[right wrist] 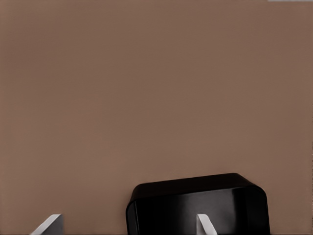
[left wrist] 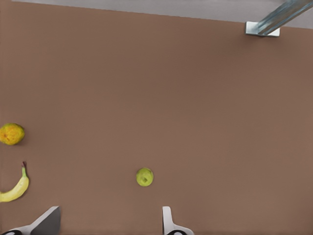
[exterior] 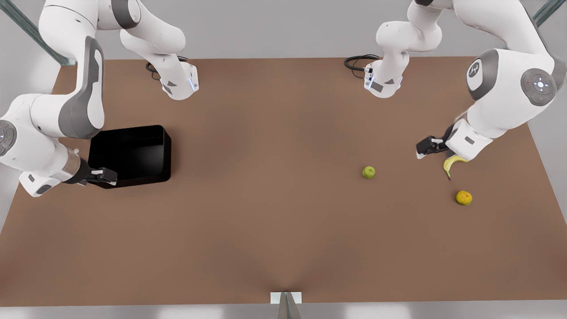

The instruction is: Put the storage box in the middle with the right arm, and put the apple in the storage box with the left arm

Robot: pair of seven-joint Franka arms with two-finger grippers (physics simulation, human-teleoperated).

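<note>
Storage box at 9 o'clock on the table; apple at 3 o'clock, both untouched.

Right gripper spread wide, holding nothing, over the box's near corner. Left gripper wide apart, empty, hovering well apart from the apple, beside the banana. Orange fruit further toward 4 o'clock. Broad bare middle between box and apple. Box glossy black, round-cornered, low-walled; tabletop matte brown.

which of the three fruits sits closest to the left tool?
The banana, curved and yellow, right beside the left tool. The green apple and the orange fruit lie farther off.
</note>
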